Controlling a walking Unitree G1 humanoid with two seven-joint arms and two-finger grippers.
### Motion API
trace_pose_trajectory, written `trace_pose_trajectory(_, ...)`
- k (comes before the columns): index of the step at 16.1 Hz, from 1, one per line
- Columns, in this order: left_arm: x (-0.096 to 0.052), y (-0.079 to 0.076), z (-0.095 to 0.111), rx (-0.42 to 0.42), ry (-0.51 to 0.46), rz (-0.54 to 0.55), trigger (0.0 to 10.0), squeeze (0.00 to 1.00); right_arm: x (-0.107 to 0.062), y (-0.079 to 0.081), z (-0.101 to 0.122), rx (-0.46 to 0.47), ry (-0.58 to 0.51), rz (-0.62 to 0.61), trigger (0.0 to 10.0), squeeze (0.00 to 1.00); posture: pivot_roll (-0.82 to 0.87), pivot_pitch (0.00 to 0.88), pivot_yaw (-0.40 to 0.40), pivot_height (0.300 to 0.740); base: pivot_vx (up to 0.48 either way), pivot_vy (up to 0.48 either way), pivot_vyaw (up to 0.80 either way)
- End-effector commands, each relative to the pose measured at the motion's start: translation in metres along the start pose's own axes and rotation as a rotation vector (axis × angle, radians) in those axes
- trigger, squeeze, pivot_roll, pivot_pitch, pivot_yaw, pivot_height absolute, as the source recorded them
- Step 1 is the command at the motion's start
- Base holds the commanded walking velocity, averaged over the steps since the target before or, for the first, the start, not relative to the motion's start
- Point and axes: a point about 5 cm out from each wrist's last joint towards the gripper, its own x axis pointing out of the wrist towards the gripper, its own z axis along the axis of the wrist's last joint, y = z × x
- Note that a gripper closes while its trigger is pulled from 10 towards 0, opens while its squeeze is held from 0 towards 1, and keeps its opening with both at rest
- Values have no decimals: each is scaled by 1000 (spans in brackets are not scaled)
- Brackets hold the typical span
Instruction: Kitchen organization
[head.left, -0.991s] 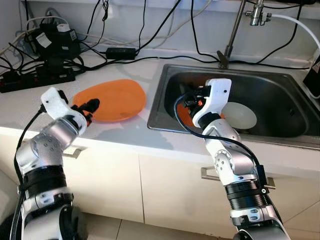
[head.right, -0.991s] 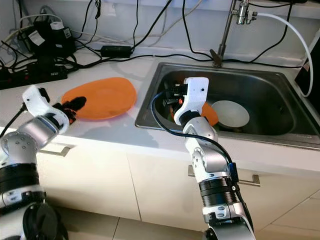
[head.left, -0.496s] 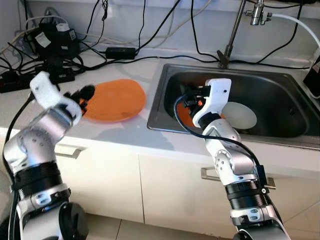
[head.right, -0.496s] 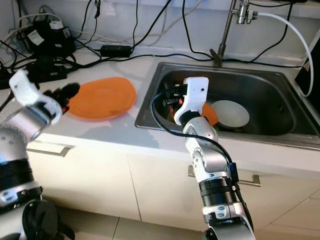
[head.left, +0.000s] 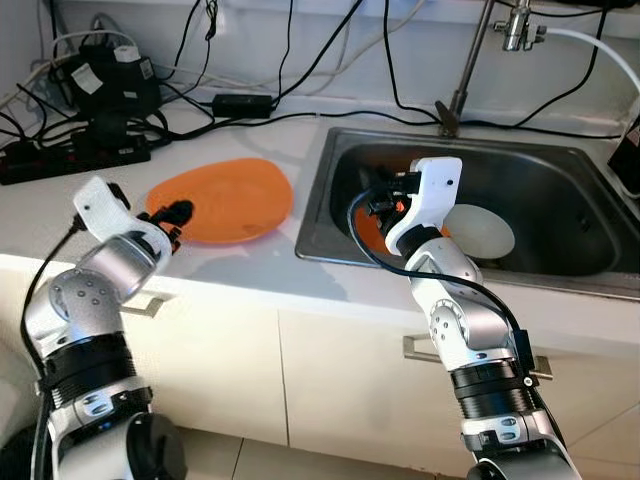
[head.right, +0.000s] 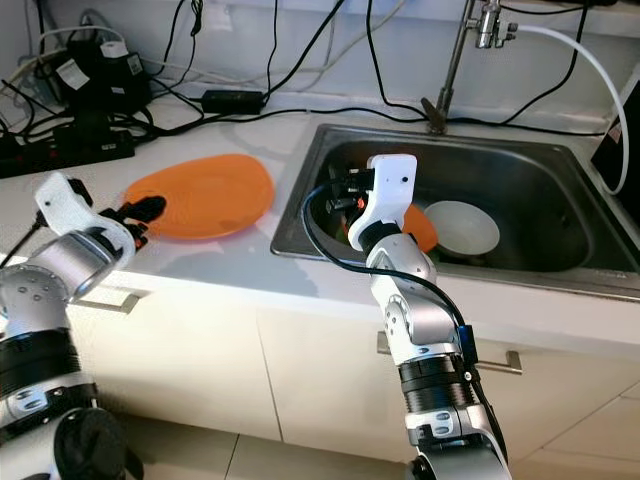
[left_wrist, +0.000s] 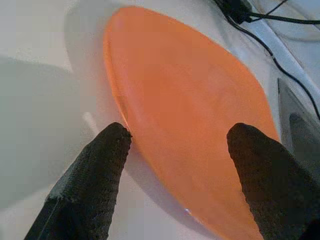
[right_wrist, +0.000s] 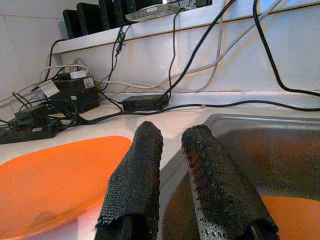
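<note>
Left gripper (left_wrist: 172, 145): fingers wide apart, at the near edge of the orange plate (head.left: 232, 197) on the white counter (head.left: 60, 215).
Right gripper (right_wrist: 172, 165): fingers almost together, holding nothing, over the sink (head.left: 560, 180).
Sink, from the head: white bowl (head.left: 480, 230).
Arms: both bent, reaching forward.

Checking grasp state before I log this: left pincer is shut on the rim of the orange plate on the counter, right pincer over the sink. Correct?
Not quite. The left pincer is open, not shut: the left wrist view shows its fingers spread wide at the near rim of the orange plate on the counter, gripping nothing. The right pincer is over the sink, as you said.
</note>
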Motion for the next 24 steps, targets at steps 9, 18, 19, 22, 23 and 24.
trace_pose_trajectory(9, 1, -17, 2, -67, 7, 19, 10000, 0, -1, -5, 5, -6, -5, -11, 10000, 0, 72, 18, 21, 740, 0, 0, 0)
trace_pose_trajectory(18, -14, -5, -13, -67, 26, 68, 10000, 0, -1, -4, 3, -2, 9, 0, 10000, 0, 82, 28, 7, 740, 0, 0, 0)
trace_pose_trajectory(19, -13, -4, -16, -71, 32, 74, 10000, 0, -1, -4, 3, -3, 9, 1, 10000, 0, 79, 24, 7, 740, 0, 0, 0)
trace_pose_trajectory(22, -10, -5, -19, -100, 47, 79, 10000, 0, -1, -3, 5, -6, 6, 8, 10000, 0, 72, 11, 8, 740, 0, 0, 0)
trace_pose_trajectory(23, -9, -7, -19, -101, 48, 77, 10000, 0, -1, -3, 5, -7, 5, 9, 10000, 0, 69, 10, 10, 740, 0, 0, 0)
trace_pose_trajectory(24, -8, -10, -19, -117, 51, 62, 10000, 0, -1, -2, 6, -9, 4, 11, 10000, 0, 68, 10, 10, 740, 0, 0, 0)
